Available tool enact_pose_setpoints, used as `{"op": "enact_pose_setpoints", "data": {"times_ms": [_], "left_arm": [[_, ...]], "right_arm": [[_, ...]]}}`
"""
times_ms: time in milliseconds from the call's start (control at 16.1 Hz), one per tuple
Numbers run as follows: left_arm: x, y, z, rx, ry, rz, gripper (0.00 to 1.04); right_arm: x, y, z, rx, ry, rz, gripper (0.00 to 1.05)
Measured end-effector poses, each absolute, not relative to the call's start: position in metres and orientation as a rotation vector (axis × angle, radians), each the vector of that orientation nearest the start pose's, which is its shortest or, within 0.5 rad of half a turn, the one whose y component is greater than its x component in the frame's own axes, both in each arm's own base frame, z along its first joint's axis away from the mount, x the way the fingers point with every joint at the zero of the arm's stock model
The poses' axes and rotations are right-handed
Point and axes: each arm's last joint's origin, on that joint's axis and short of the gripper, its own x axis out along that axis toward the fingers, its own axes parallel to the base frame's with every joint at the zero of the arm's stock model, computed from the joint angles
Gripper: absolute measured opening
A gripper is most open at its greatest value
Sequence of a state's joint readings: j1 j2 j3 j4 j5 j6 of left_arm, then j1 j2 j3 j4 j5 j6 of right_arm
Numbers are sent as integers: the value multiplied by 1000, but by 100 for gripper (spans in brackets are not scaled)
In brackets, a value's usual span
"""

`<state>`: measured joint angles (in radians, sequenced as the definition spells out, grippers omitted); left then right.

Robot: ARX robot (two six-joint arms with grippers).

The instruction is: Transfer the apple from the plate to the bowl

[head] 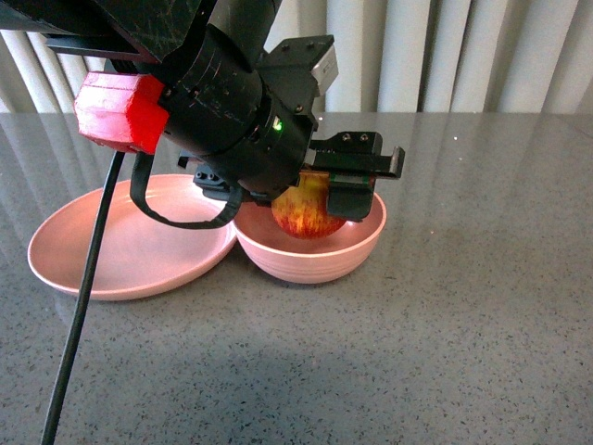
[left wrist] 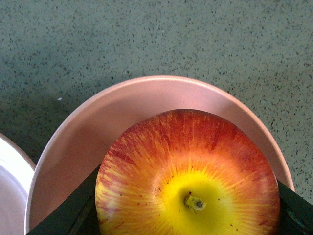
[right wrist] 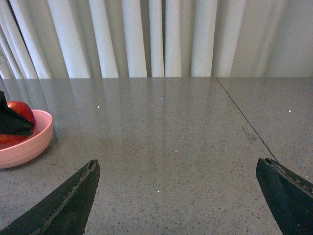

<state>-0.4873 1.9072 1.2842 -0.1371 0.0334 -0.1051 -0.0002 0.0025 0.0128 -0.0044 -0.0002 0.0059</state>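
1 apple: left gripper is clamping it partly inside the bowl beside the plate; probably best lowering until it is resting, then opening slowly; right gripper is waiting, fingers wide apart.

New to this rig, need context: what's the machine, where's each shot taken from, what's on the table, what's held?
It is a two-armed robot with a gripper on each arm. The front view looks out from its body: the left gripper is shut on the apple, which is low inside the bowl; whether it touches bottom is unclear. The plate sits beside the bowl on the grey table. The left wrist view looks down from that arm at the apple's stem end, over the bowl. The right wrist view shows the right gripper open, holding nothing, over the table.
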Motion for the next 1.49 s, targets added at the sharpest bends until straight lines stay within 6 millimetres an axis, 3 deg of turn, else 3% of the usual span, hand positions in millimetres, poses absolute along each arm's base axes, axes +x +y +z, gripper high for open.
{"op": "enact_pose_setpoints", "data": {"times_ms": [186,248,373,621,807,993,1118,1242,1304,1366,1490], "left_arm": [[363,-193,190,76,782,-452,70],[363,-193,190,75,782,-452,75],[364,-193,190,73,779,-456,97],[364,-191,200,62,745,-459,98],[352,-184,239,24,575,-470,98],[323,-161,302,-13,295,-440,98],[298,-132,335,-37,128,-374,98],[268,-95,351,-59,22,-279,98],[257,-85,358,-56,-15,-208,96],[246,-75,356,-55,-69,-74,84],[227,-55,310,-26,-27,-3,60]], "right_arm": [[97,0,167,6,-6,0,98],[97,0,167,6,-6,0,98],[97,0,167,6,-6,0,98],[97,0,167,6,-6,0,98],[97,0,167,6,-6,0,98],[97,0,167,6,-6,0,98],[97,0,167,6,-6,0,98],[97,0,167,6,-6,0,98],[97,0,167,6,-6,0,98],[97,0,167,6,-6,0,98],[97,0,167,6,-6,0,98]]}}
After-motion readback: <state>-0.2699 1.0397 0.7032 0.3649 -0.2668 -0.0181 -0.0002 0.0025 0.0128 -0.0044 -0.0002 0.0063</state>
